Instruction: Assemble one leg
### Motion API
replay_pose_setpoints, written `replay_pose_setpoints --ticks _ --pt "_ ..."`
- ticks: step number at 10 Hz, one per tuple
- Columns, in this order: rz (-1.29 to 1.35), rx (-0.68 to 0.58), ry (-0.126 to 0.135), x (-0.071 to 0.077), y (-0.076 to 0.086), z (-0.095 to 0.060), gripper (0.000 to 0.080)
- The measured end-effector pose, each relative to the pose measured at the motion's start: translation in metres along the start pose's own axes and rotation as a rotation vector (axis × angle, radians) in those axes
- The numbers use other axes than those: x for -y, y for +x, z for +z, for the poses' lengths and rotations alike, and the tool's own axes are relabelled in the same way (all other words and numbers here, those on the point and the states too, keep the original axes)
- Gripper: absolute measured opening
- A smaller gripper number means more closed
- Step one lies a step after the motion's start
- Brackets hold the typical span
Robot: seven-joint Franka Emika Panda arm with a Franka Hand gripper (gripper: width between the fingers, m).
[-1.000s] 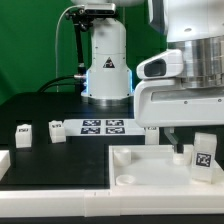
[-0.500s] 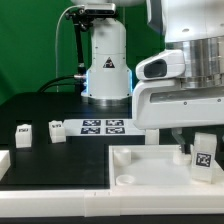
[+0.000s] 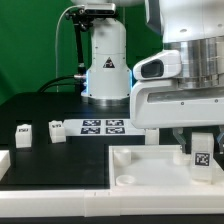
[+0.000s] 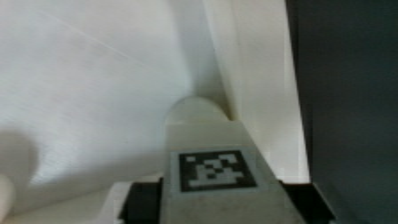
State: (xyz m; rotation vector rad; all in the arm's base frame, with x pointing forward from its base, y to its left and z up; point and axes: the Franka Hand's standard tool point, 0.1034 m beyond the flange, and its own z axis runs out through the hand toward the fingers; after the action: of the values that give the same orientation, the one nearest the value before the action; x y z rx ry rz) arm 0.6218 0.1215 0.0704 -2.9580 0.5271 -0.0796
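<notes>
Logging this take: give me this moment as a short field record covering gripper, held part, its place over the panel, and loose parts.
held part: small white stubby plastic leg with square tag, upright
gripper: two-finger gripper, shut on the leg
place: above large white square panel, at its corner on the exterior view's right; contact cannot be told
open socket: round corner socket, nothing in it
loose parts: three more white tagged blocks on black table

The leg (image 3: 203, 152) is white, with a black-and-white square tag on its face. The panel (image 3: 150, 165) is plain white against the black worktop (image 3: 80, 150). The marker board (image 3: 104, 126) is white with black-and-white tags. The far backdrop (image 3: 25, 40) is green.
</notes>
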Motion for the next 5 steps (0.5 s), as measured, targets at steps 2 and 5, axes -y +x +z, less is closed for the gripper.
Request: replay_pose_setpoints --ticks 2,5 --pt "0.315 -0.007 0.014 0.0001 -0.0004 0.0004 0.0295" --pt "0.756 0.006 0.022 0.0017 -0.0024 0.0026 0.0295"
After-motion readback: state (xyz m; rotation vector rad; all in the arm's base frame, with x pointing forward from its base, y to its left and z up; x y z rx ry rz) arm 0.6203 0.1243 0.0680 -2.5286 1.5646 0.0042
